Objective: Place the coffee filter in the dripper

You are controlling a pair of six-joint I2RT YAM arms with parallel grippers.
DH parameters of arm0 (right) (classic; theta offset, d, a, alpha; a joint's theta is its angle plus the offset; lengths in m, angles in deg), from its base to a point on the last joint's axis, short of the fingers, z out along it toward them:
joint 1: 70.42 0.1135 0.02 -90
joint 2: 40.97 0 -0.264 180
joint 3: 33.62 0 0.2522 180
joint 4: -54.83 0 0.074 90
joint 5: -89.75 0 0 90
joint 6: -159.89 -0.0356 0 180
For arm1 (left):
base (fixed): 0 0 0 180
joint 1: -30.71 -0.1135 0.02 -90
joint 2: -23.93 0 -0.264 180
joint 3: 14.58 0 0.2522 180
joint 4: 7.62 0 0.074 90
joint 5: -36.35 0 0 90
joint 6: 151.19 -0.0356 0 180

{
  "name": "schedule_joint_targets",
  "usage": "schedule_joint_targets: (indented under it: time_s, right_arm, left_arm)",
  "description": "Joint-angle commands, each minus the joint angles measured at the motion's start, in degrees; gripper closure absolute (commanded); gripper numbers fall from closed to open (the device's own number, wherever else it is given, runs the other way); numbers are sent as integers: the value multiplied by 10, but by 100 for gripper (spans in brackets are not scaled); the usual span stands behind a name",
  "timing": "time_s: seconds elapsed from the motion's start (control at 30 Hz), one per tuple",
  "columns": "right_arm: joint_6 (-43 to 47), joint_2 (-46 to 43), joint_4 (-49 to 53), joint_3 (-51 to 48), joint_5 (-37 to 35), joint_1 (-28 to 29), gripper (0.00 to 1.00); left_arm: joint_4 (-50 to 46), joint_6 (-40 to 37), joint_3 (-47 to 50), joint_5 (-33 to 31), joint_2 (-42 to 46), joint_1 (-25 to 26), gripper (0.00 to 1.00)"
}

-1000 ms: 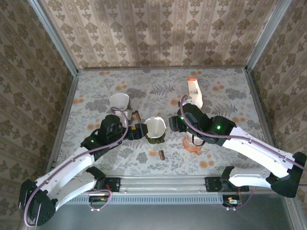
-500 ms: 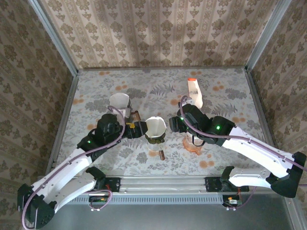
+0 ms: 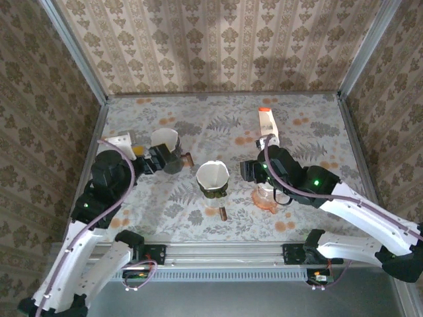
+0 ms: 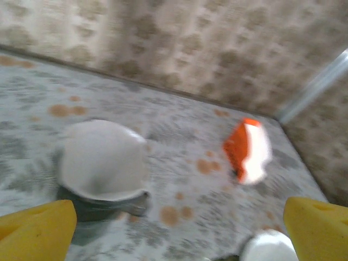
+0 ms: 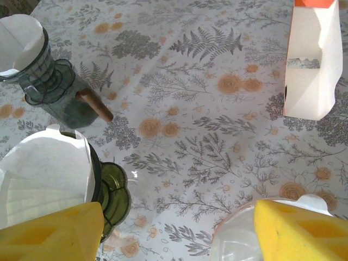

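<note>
Coffee filter (image 3: 213,176) sits inside the green dripper (image 3: 215,192) at mid-table. Left of that dripper and farther back, a grey dripper (image 3: 173,163) holds another filter; the left gripper (image 3: 157,158) hangs just beside it, jaws wide and empty. Right of the green dripper, the right gripper (image 3: 253,175) is spread open, empty, near a pink dripper (image 3: 266,201).

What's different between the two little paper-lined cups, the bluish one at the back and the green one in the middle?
The blue-grey dripper stands farther back and left; the green dripper sits mid-table. The blue-grey dripper's wooden handle points right; the green dripper's handle points toward the near edge. Both stand upright with a white paper filter inside.
</note>
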Motion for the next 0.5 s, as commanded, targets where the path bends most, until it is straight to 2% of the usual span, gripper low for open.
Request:
schedule_joint_targets:
  time_s: [0.0,0.1,0.13,0.23,0.47]
  right_arm:
    - [8,-20,-6,-17,-11,-3,25]
    - [11,-38,-9,-29,-7,-5,25]
    - [12,-45,-10,-33,-6,-6,25]
    - [15,-63,-14,-43,-4,-7,25]
    - [20,-87,-19,-50,2,-10,25]
  left_arm:
    - [-1,8,22,8,-4,-89,7]
    - [60,75,72,111,-15,-211,41]
    - [95,103,95,152,-22,-252,45]
    - [183,166,150,217,-62,-324,44]
    - [360,211,210,235,-212,-338,46]
